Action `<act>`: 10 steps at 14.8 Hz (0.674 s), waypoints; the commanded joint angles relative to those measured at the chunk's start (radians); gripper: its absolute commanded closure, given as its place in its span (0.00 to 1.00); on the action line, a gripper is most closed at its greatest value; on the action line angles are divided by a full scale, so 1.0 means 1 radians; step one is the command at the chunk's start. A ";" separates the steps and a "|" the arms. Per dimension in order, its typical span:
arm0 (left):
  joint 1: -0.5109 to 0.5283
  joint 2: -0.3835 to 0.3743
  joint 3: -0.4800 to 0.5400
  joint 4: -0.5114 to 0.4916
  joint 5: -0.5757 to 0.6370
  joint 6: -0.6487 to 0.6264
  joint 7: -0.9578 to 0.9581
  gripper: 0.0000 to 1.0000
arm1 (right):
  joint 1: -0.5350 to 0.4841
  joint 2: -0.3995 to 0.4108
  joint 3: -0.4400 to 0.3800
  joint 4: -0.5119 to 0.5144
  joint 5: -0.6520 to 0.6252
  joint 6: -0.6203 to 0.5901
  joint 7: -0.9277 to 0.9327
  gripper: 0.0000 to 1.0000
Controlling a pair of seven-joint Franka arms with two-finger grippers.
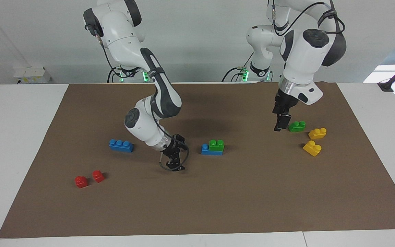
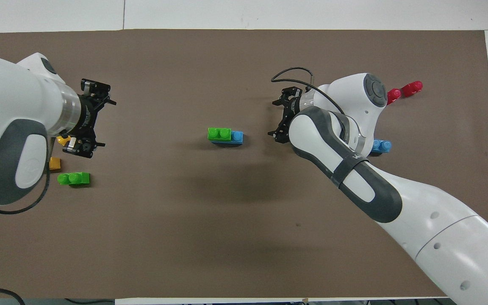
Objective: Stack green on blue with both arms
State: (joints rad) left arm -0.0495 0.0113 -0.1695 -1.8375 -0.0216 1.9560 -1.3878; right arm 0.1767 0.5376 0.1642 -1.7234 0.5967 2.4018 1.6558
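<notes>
- Nearest the robots, a loose green brick (image 1: 297, 126) lies on the brown mat (image 1: 218, 206) toward the left arm's end of the counter (image 1: 12, 137), with two yellow bricks (image 1: 317, 133) (image 1: 312, 148) just beside it, a little farther out.
- The left end effector (image 1: 279, 123) hangs close beside that green brick, holding nothing; its fingers stand wide open.
- Mid-mat, a second green brick (image 1: 216, 145) sits on a blue brick (image 1: 212, 150), covering two studs and leaving one blue stud bare at the end toward the right arm.
- The right end effector (image 1: 174, 164) is low over the mat between that stack and a lone blue brick (image 1: 121, 145); its fingers are spread apart and empty.
- Farthest out, two red bricks (image 1: 81, 181) (image 1: 98, 176) rest side by side.
- No legible writing shows on any brick.
</notes>
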 commanded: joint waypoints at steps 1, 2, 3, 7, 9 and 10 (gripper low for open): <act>0.077 -0.039 -0.002 -0.023 -0.035 -0.038 0.304 0.00 | -0.052 -0.053 0.006 -0.005 -0.018 -0.038 -0.050 0.00; 0.101 -0.039 -0.001 -0.022 -0.043 -0.048 0.411 0.00 | -0.075 -0.073 0.006 -0.011 -0.027 -0.053 -0.095 0.00; 0.124 -0.040 0.001 -0.020 -0.044 -0.054 0.517 0.00 | -0.103 -0.090 0.006 -0.012 -0.037 -0.082 -0.158 0.00; 0.168 -0.033 0.007 0.027 -0.041 -0.092 0.873 0.00 | -0.213 -0.174 0.005 -0.015 -0.085 -0.255 -0.425 0.00; 0.168 -0.037 0.008 0.032 -0.038 -0.112 0.981 0.00 | -0.256 -0.220 0.006 -0.012 -0.188 -0.341 -0.506 0.00; 0.168 -0.039 0.008 0.033 -0.038 -0.120 1.010 0.00 | -0.278 -0.244 0.008 -0.012 -0.219 -0.383 -0.549 0.00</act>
State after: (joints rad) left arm 0.1123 -0.0104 -0.1589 -1.8104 -0.0451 1.8752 -0.4687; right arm -0.0634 0.3529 0.1591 -1.7170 0.4468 2.0823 1.1869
